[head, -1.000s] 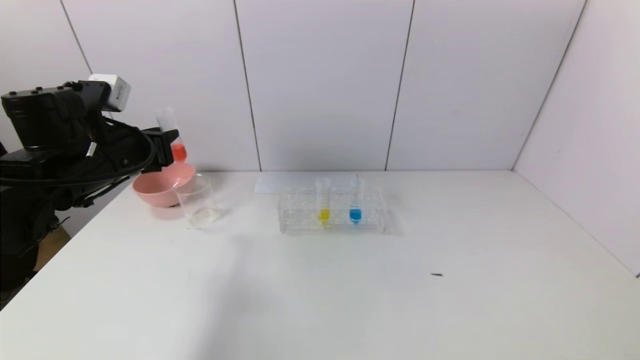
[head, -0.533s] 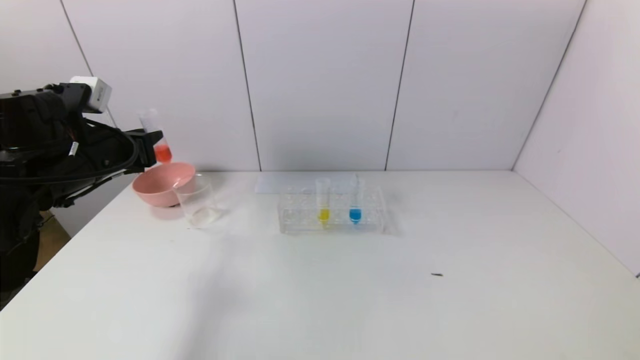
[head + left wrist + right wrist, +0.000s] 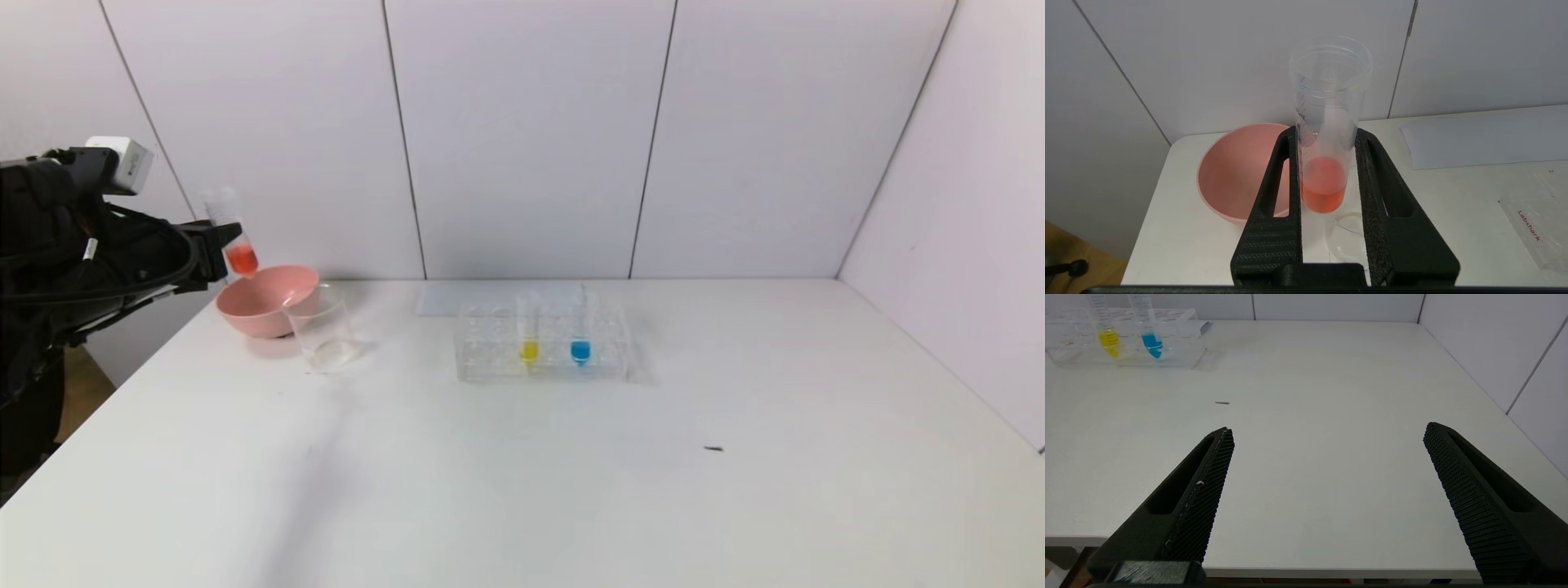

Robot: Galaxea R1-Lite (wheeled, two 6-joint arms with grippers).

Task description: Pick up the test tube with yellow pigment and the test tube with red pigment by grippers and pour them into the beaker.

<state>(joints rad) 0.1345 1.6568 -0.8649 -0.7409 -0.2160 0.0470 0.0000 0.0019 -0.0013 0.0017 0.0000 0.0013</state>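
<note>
My left gripper [image 3: 214,242] is shut on the test tube with red pigment [image 3: 242,260] and holds it upright in the air, above the pink bowl's left rim. From the left wrist, the tube [image 3: 1327,122] sits between both black fingers, red liquid at its bottom. The clear beaker [image 3: 321,328] stands on the table to the right of the tube and below it; its rim [image 3: 1347,241] shows under the fingers. The test tube with yellow pigment [image 3: 528,327] stands in the clear rack [image 3: 490,359]. My right gripper [image 3: 1327,430] is open over the table's near edge, holding nothing.
A pink bowl [image 3: 265,300] touches the beaker's left side. A blue-liquid tube [image 3: 580,327] stands beside the yellow one in the rack. A white sheet [image 3: 445,300] lies behind the rack. A small dark speck [image 3: 713,448] lies on the white table. Walls close off the back and right.
My left arm has carried the red tube to the left and slightly down, from above the beaker's side of the bowl to above the bowl's left side. Grip unchanged.
</note>
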